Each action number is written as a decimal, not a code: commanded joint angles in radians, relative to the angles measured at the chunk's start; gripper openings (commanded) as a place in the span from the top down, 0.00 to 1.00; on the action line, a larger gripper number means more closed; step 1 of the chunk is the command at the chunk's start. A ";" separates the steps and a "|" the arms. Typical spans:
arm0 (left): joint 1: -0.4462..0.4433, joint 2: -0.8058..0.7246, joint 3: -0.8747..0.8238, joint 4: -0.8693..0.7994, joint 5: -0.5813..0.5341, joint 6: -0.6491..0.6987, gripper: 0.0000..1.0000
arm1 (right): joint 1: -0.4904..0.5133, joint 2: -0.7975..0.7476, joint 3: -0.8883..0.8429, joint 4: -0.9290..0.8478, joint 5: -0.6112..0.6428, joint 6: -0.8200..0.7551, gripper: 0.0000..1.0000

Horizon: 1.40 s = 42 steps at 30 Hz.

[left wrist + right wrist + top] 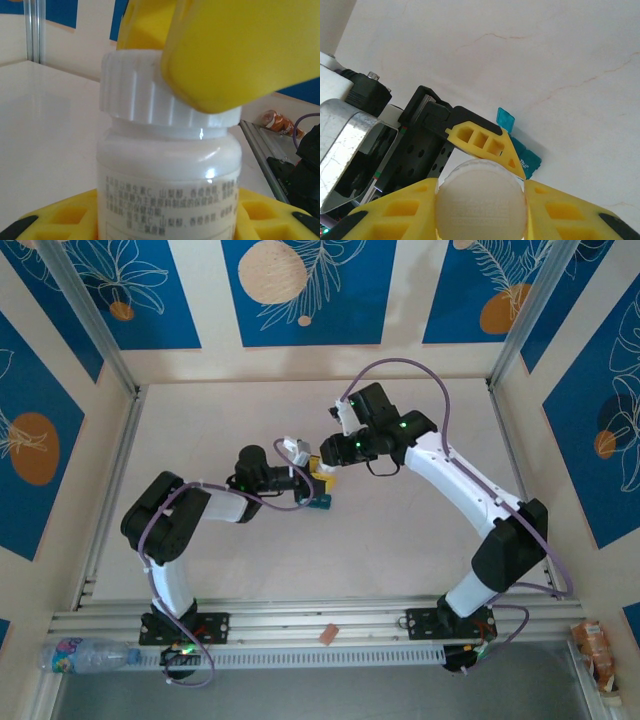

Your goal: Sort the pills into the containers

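gripping the bottle (170,170) with my left tool (165,222), right tool (481,199) pinching its cap (480,212), containers (524,154) just beside on the counter (555,55)

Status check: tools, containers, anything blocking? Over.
Left tool shut on bottle, right tool shut on its cap. Cap not yet off. Containers on table close by, one lid up.

Bright, even lighting; small glare on the white bottle (165,170); close-ups slightly soft.
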 commanded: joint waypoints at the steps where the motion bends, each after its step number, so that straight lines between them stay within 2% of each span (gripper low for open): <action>1: -0.010 -0.060 0.030 0.107 0.016 0.011 1.00 | 0.032 0.036 -0.032 -0.066 -0.101 0.019 0.72; 7: -0.014 -0.063 0.024 0.135 -0.014 0.002 1.00 | 0.038 0.028 -0.087 -0.021 -0.084 0.212 0.73; 10: -0.022 -0.080 0.015 0.114 -0.046 0.038 1.00 | 0.051 0.032 -0.093 -0.032 -0.059 0.295 0.73; 13: -0.037 -0.117 -0.004 0.048 -0.105 0.129 1.00 | 0.064 0.036 -0.094 -0.040 -0.033 0.346 0.73; 18: -0.078 -0.177 -0.050 -0.009 -0.264 0.275 1.00 | 0.077 0.032 -0.112 -0.024 -0.003 0.397 0.73; 26: -0.138 -0.206 -0.070 -0.033 -0.432 0.391 1.00 | 0.099 0.030 -0.123 -0.015 0.032 0.426 0.73; 36: -0.141 -0.183 -0.083 0.021 -0.482 0.372 1.00 | 0.107 0.024 -0.127 -0.010 0.045 0.449 0.71; 42: -0.142 -0.166 -0.077 0.053 -0.474 0.346 1.00 | 0.107 0.017 -0.129 0.016 0.014 0.475 0.71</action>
